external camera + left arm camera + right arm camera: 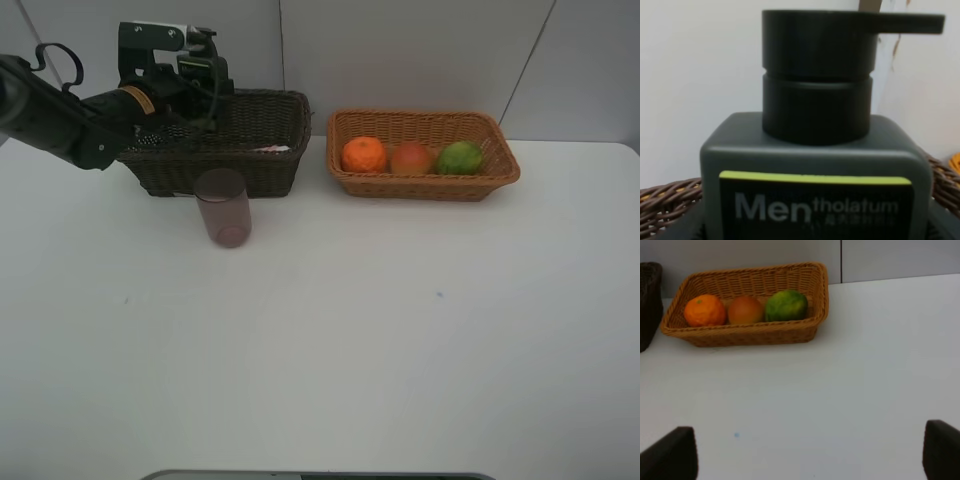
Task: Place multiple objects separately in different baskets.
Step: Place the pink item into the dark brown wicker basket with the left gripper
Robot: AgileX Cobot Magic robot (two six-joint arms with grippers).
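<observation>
The left end effector (205,95) hovers over the dark basket (262,172) near the far left corner of the tabletop (330,330), apparently grasping the pump bottle (815,150), which next needs lowering and release inside.

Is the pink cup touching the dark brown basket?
Cannot tell. In the exterior high view the pink cup overlaps the dark brown basket front wall, so no gap or contact shows.

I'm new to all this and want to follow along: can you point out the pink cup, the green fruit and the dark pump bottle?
Translucent pink cup (223,208): exterior high view, middle of its side wall.
Green citrus (459,157): exterior high view, its upper surface.
Dark green pump bottle (815,150): left wrist view, its shoulder below the pump collar.
</observation>
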